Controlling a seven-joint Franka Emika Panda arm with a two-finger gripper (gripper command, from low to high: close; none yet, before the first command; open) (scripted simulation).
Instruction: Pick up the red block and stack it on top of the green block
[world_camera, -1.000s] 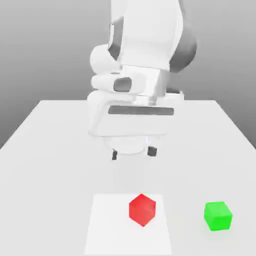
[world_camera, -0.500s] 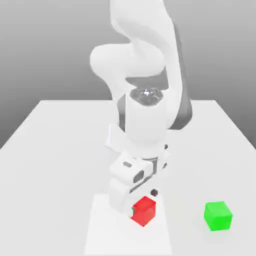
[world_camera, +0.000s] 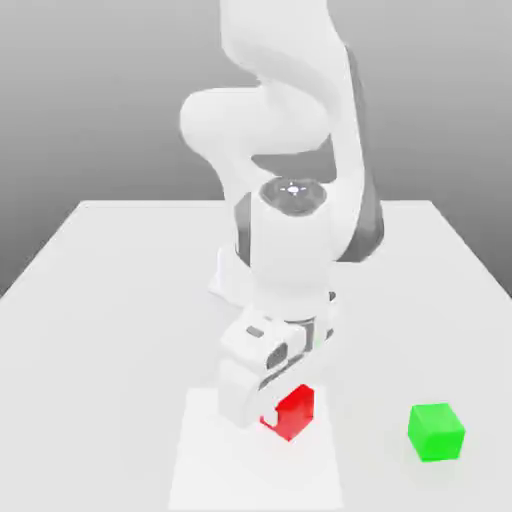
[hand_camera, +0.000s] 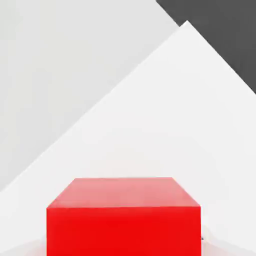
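The white robot arm bends down over the white table, and its hand is low, just above the table surface, near the front edge of the scene in the exterior view. The gripper is closed on the red block: the block sits directly under the white hand, partly covered by it on the exterior view's left side, and only the block's front and right faces are visible there. A pale fingertip shows against the block's left side, and the block is exactly where the fingers are. The red block is held just above a lighter white square sheet that lies flat on the table. In the hand view the red block is very close to the camera, with its top face and one side face turned to it, and the pale sheet spreads behind it, with the grey table and a dark background further away. The green block stands on the bare table at the exterior view's right of the red block, well apart from it and beside the sheet, not on it. Nothing touches the green block, and nothing lies on its top.
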